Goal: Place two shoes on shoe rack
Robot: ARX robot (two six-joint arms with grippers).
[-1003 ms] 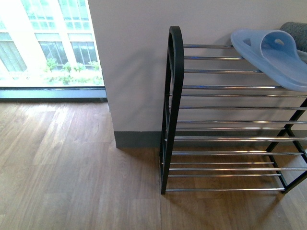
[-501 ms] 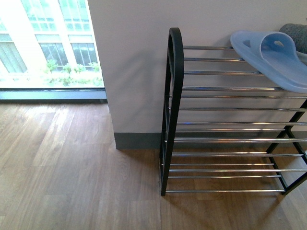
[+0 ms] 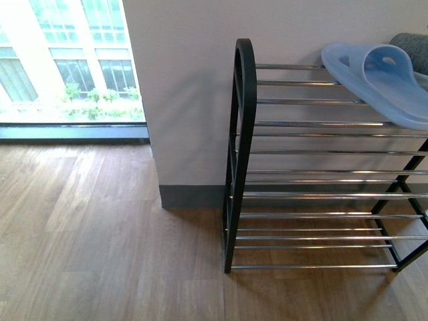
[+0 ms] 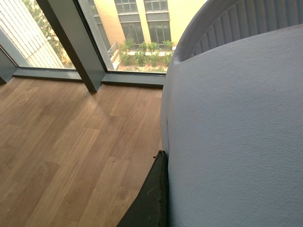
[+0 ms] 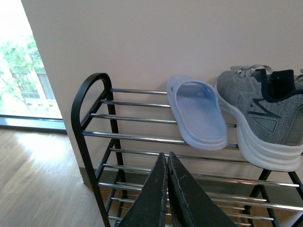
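The shoe rack [image 3: 242,134] stands against the wall, with black arched side frames and chrome bars [image 5: 142,118]. On its top shelf lies a pale blue slide sandal [image 3: 381,80] [image 5: 196,113], and beside it a grey knit sneaker [image 5: 265,118] with a white sole. In the left wrist view a second pale slide sandal [image 4: 236,137] fills most of the frame, with my left gripper shut on it; one dark finger [image 4: 151,198] presses against its side. My right gripper [image 5: 167,158] is shut and empty, in front of the rack below the top shelf. Neither arm appears in the front view.
Wooden floor [image 3: 100,234] stretches left of the rack. A white wall column [image 3: 180,100] with a grey skirting stands behind the rack. A floor-to-ceiling window [image 3: 67,60] with a dark frame [image 4: 71,42] lies to the left.
The front view has shifted very slightly, so the rack sits a touch lower in frame. The sandal and sneaker on the top shelf have stayed put.
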